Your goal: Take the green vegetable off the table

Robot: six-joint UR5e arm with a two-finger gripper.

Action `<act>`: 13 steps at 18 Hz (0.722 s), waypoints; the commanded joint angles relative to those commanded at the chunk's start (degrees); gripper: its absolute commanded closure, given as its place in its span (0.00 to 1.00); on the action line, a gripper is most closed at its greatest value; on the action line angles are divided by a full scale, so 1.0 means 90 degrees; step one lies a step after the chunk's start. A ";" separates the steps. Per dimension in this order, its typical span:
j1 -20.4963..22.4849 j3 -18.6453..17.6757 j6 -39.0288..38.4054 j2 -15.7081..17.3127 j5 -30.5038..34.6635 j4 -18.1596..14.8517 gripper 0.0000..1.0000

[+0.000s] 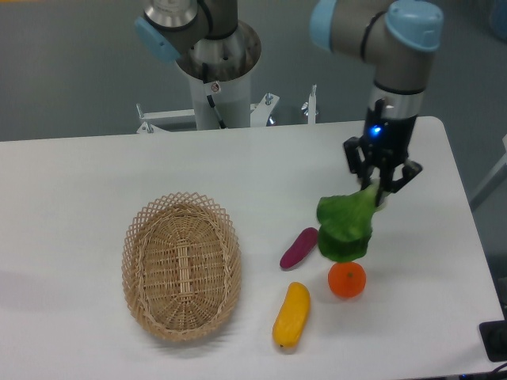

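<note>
I see my gripper [379, 187] clamped on the green vegetable [345, 225] by its stem, leaves hanging toward seven o'clock above the orange [347, 279] and beside the eggplant [299, 247].

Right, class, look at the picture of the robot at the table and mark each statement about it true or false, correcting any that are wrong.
1. The end effector grips the green vegetable by its pale stem. True.
2. The basket holds the orange. False: the basket is empty and the orange lies on the table.
3. The purple eggplant lies between the basket and the green vegetable. True.
4. The yellow fruit lies behind the eggplant, nearer the robot's base. False: it lies in front of it, nearer the table's front edge.
</note>
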 joint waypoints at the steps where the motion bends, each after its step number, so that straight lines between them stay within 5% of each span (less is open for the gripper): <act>1: -0.0039 0.0029 -0.0117 -0.0010 0.0000 0.0000 0.65; 13: -0.0177 0.0108 -0.0265 -0.0059 0.0000 0.0000 0.65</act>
